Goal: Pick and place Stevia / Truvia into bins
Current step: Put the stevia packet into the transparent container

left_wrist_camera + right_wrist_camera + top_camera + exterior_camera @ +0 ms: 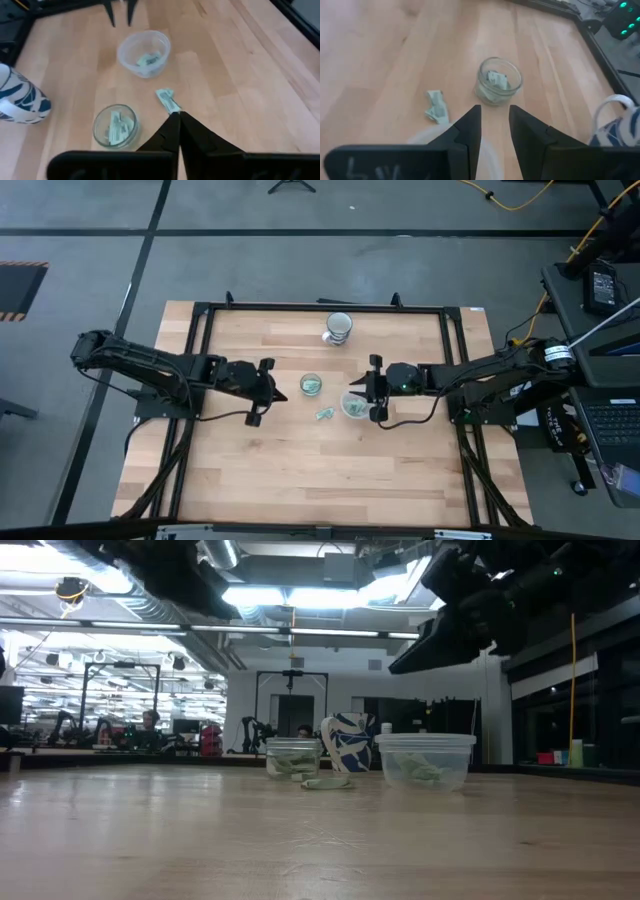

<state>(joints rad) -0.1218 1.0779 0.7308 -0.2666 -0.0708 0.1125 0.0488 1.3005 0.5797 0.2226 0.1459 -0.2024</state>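
Note:
One light green Stevia packet (324, 414) lies flat and crumpled on the wood table between the two bins (167, 99). The narrow clear glass (311, 385) holds several packets (115, 126). The wider translucent white cup (353, 406) also holds packets (144, 52). My left gripper (270, 385) hangs shut and empty above the table, left of the glass, with its tips (177, 117) pointing toward the loose packet. My right gripper (355, 392) hovers open over the white cup's rim (435, 135), with nothing between its fingers (495, 120).
A white cup with blue bands (339, 327) stands near the table's far edge, behind the bins (348, 742). A black frame (200, 310) runs round the tabletop. Bare wood lies toward the near edge (320, 480).

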